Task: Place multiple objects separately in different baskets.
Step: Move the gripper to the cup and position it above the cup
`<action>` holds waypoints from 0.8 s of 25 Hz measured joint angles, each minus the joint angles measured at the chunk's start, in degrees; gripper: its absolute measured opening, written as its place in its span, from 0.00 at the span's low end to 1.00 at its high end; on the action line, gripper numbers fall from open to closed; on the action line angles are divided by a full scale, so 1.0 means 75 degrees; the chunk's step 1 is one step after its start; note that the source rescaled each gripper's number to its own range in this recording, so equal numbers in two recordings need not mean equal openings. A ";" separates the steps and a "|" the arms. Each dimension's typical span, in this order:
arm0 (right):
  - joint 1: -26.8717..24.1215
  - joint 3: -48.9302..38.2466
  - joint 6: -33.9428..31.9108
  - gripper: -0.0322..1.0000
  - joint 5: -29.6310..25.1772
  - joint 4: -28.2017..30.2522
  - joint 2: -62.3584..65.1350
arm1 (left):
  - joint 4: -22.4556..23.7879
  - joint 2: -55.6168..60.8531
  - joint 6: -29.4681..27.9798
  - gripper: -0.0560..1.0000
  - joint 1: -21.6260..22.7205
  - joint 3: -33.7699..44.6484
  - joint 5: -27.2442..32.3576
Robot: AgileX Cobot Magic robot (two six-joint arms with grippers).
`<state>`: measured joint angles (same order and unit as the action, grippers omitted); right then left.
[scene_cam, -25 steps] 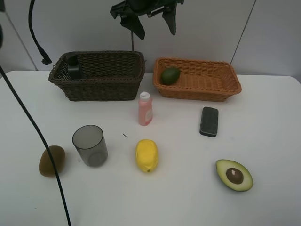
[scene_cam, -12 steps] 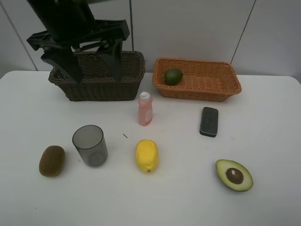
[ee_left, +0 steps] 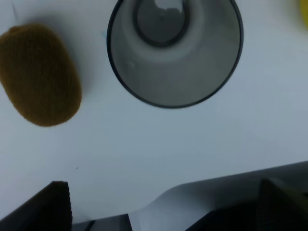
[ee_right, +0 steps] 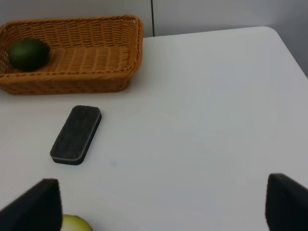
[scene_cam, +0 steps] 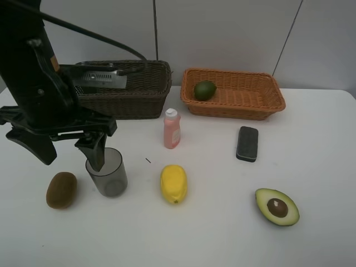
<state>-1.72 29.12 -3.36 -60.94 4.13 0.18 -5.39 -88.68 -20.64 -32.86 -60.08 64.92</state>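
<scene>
The left gripper [scene_cam: 73,162] swings down from the dark brown basket [scene_cam: 146,103] and now hangs over the upright grey cup [scene_cam: 106,172], fingers [scene_cam: 95,150] spread wide and empty, kiwi [scene_cam: 61,189] just beside the cup on the surface [scene_cam: 222,233], so a cup pick looks imminent.

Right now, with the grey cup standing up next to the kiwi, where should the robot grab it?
Probably the rim, from straight above. The grey cup stands upright with its mouth open, so the left gripper could slip one finger inside and one outside the wall. Pinching the side away from the kiwi should avoid bumping it.
</scene>
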 joint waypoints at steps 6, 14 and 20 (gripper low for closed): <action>0.0000 0.0000 0.0000 1.00 0.0000 0.0000 0.0000 | 0.0321 -0.0295 -0.0323 0.99 0.0000 0.0104 -0.0752; 0.0000 0.0000 0.0000 1.00 0.0000 0.0000 0.0000 | 0.0316 -0.0697 -0.0427 0.99 0.0000 0.0118 -0.1623; 0.0000 0.0000 0.0000 1.00 0.0000 0.0000 0.0000 | 0.0310 -0.0864 -0.0400 0.99 0.0000 0.0118 -0.1890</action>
<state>-1.72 29.12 -3.36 -60.94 4.13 0.18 -3.07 -95.16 -23.64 -32.86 -59.19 50.75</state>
